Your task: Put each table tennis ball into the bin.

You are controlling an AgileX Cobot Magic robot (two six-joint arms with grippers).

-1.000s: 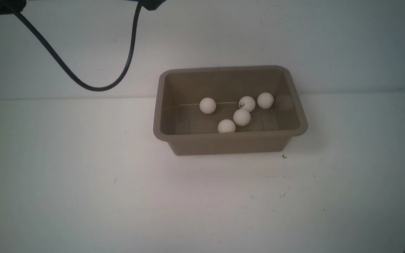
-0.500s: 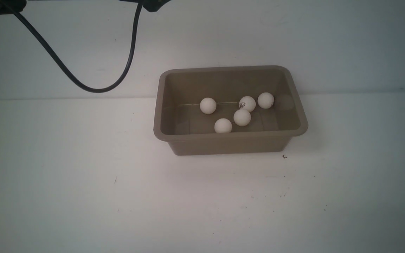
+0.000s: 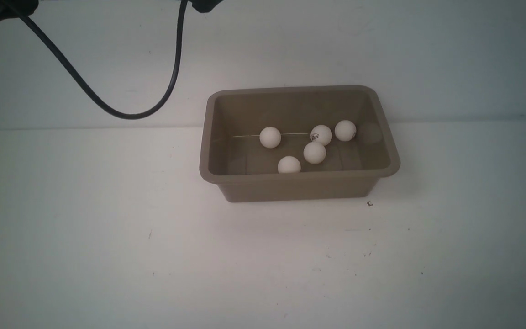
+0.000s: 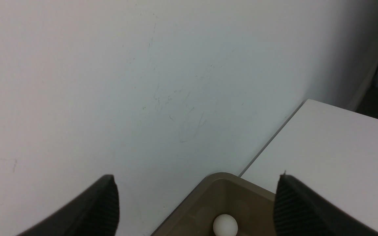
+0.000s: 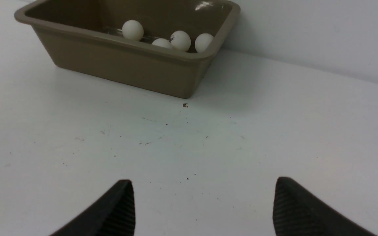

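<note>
With all five table tennis balls [image 3: 314, 152] lying in the bin [image 3: 299, 183], below the empty, wide-apart left gripper [image 4: 195, 203] and ahead of the equally empty, parted right gripper [image 5: 203, 205], both should retreat without nudging it.

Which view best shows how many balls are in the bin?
The front view: it looks down into the bin and shows all five balls. The right wrist view shows four over the rim; the left wrist view shows one.

dark logo on one ball [image 3: 321, 135], too small to read
</note>
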